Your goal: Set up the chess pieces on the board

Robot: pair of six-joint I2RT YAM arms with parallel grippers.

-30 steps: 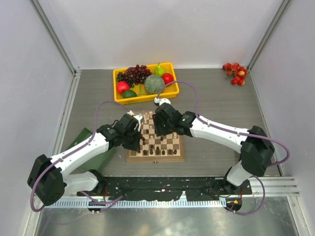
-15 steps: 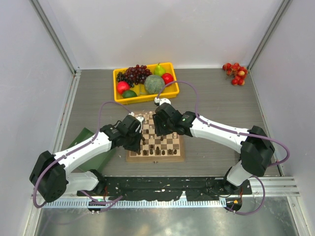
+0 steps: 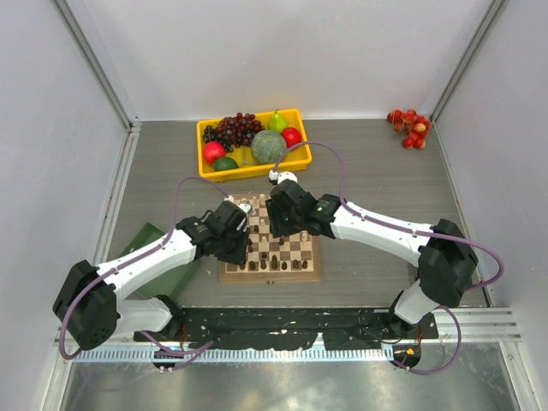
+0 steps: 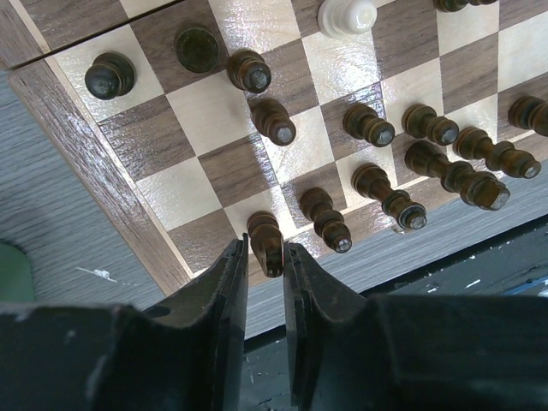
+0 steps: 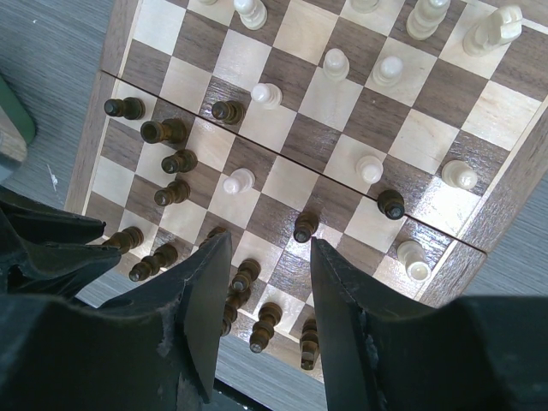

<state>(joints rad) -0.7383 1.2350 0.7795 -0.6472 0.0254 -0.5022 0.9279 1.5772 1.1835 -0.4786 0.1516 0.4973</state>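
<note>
Straddling a dark piece (image 4: 265,242) at the board's (image 4: 81,128) corner, grip unclear, the barely parted left hand (image 4: 265,253) could snag and topple it; right hand (image 5: 269,247) open, empty.

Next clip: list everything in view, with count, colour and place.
board: one, tan and brown checks, table centre
dark pieces: many, brown, mostly near rows
pale pieces: several, cream, far half
yellow tray: one, behind the board
fruit: several, mixed colours, in the yellow tray
red fruit: one cluster, far right
green tray: one, left of the board
left gripper: black, straddling one dark piece at the board's near corner; grip unclear
right gripper: black, open, over the board
</note>
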